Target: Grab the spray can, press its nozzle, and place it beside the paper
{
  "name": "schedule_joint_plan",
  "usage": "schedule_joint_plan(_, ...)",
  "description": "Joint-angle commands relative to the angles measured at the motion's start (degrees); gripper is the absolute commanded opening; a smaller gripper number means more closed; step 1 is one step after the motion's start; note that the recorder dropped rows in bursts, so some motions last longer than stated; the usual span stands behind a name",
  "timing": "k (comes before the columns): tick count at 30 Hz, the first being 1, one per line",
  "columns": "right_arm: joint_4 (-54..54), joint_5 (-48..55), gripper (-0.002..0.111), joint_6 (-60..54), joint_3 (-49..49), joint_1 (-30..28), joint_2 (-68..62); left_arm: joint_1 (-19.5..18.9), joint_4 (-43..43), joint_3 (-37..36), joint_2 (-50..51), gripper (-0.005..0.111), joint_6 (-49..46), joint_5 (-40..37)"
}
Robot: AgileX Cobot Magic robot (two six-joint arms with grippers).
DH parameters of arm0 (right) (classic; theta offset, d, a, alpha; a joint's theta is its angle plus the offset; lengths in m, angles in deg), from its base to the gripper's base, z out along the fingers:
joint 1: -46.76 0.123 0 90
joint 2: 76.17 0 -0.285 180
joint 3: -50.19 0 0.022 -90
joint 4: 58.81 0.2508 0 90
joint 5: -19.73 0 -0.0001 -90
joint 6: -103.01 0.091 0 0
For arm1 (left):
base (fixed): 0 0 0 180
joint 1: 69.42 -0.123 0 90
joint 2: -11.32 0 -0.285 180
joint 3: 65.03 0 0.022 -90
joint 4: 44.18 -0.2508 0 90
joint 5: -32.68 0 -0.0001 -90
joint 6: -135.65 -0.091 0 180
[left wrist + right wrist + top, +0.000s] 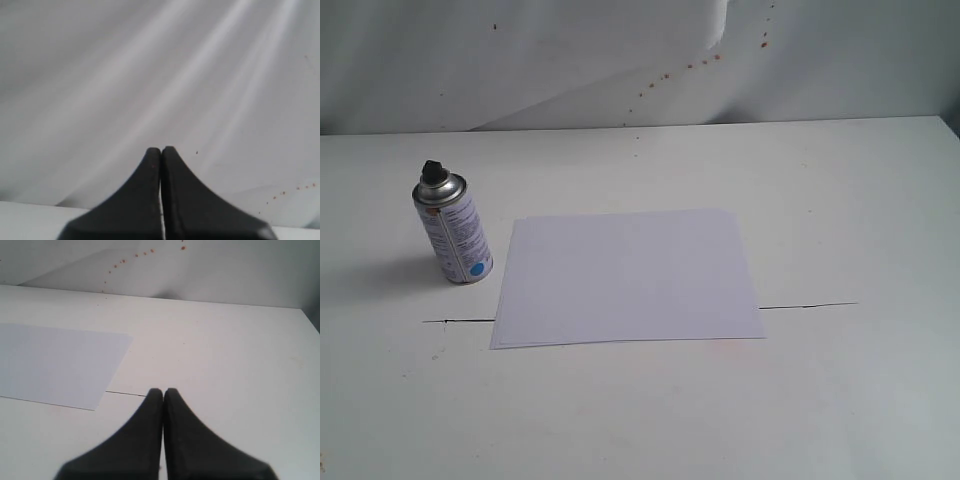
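Observation:
The silver spray can (454, 228) stands upright on the white table, left of the paper, its blue dot (476, 268) facing the front. Its black nozzle (435, 172) caps the top. The white paper (625, 276) lies flat mid-table; two corners of the paper (55, 362) show in the right wrist view. Neither gripper appears in the exterior view. My left gripper (161, 150) is shut and empty, facing the white backdrop. My right gripper (163, 391) is shut and empty above the table, to the right of the paper.
A thin dark seam (808, 305) runs across the white table (840, 200), passing under the paper. A creased white backdrop (570, 60) with small reddish specks (705, 62) hangs behind the table's far edge.

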Motion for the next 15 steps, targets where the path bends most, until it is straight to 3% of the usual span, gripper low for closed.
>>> schedule_joint_plan(1, 0.0, -0.3, 0.0, -0.1, 0.2, 0.0, 0.4, 0.3, 0.4, 6.2, -0.2, 0.0, 0.1, -0.8)
schedule_joint_plan(5, 0.0, -0.3, 0.0, -0.1, 0.2, 0.0, 0.4, 0.3, 0.4, 15.0, 6.1, 0.0, -2.2, -1.1)
schedule_joint_plan(11, 0.0, -0.3, 0.0, -0.1, 0.2, 0.0, 0.4, 0.3, 0.4, 29.1, 24.8, 0.0, -2.5, -1.3)
schedule_joint_plan(15, 0.0, -0.3, 0.0, -0.1, 0.2, 0.0, 0.4, 0.3, 0.4, 40.3, 39.6, 0.0, -2.5, -11.2)
